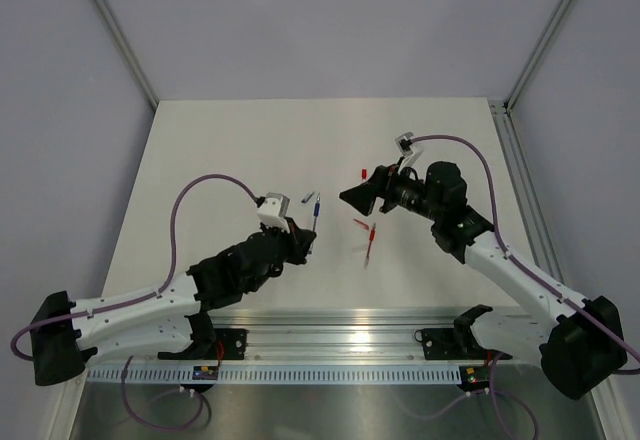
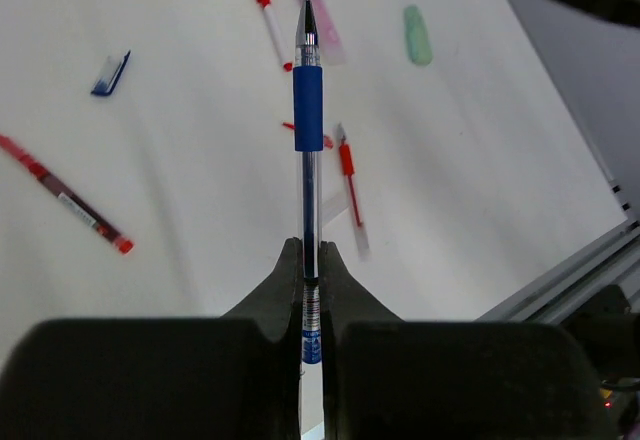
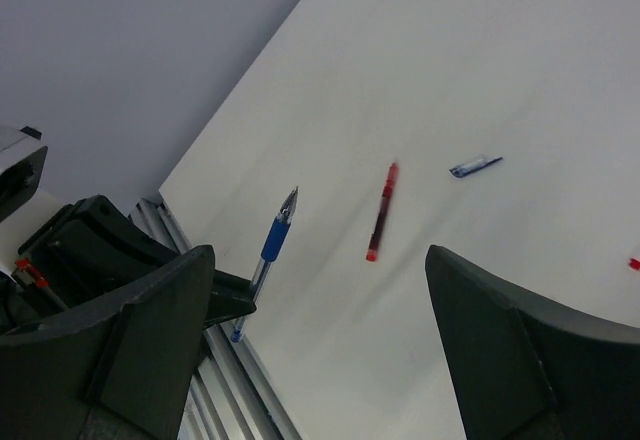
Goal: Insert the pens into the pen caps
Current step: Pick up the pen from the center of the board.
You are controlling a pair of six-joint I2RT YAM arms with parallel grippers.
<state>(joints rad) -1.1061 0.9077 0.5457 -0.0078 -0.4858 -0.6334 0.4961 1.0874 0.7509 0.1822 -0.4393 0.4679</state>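
A blue pen point(image 2: 308, 110) with a clear barrel and bare metal tip stands up out of my left gripper point(image 2: 309, 252), which is shut on its lower barrel. From above, that pen point(image 1: 317, 208) sticks out of the left gripper point(image 1: 300, 238) towards the far side. A small blue pen cap point(image 2: 110, 73) lies on the table; it is just left of the pen tip in the top view point(image 1: 307, 198). My right gripper point(image 1: 350, 198) hovers open beside them, nothing between its fingers point(image 3: 150, 330). It sees the blue pen point(image 3: 270, 248) and the blue cap point(image 3: 475, 166).
Loose on the white table lie a dark red pen point(image 2: 65, 195), a red-capped pen point(image 2: 270, 20), a red clear-barrelled pen point(image 2: 350, 190), a thick pink one point(image 2: 318, 15) and a green one point(image 2: 417, 35). The metal rail point(image 1: 330, 335) runs along the near edge.
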